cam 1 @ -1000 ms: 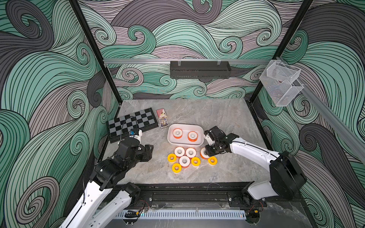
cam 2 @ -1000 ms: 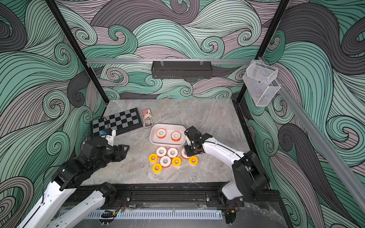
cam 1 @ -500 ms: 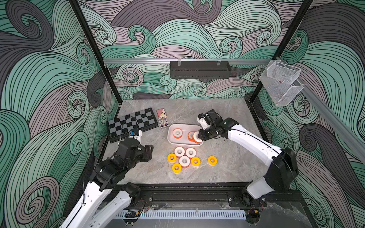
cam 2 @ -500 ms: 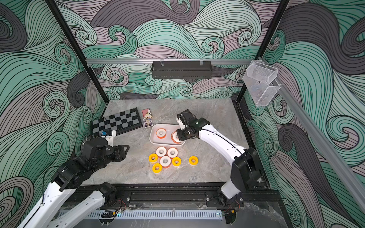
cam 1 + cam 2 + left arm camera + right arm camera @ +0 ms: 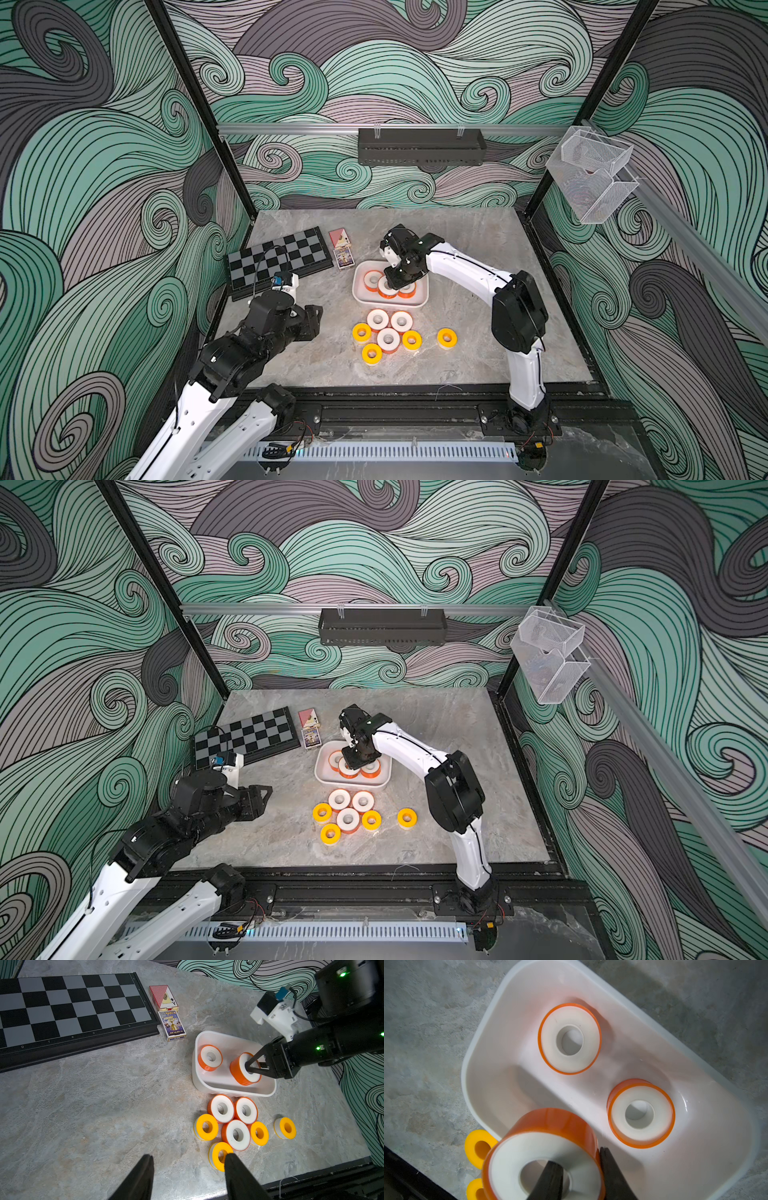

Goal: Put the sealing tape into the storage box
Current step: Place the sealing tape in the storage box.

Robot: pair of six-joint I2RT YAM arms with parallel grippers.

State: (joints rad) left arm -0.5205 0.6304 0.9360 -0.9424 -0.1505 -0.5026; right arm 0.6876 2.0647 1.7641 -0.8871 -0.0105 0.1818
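Right gripper (image 5: 576,1157) pinches a tape roll (image 5: 512,1153) (hole up) over storage box (image 5: 492,1084).

Six orange-sided tape rolls (image 5: 377,320) and four yellow tape rolls (image 5: 447,337) show. One white storage box (image 5: 390,304), one chessboard (image 5: 291,253), two card boxes (image 5: 343,258).

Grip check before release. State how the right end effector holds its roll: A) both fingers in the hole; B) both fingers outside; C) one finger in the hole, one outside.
C: the right end effector has one finger inside the centre hole of the held roll, the other against its orange side.
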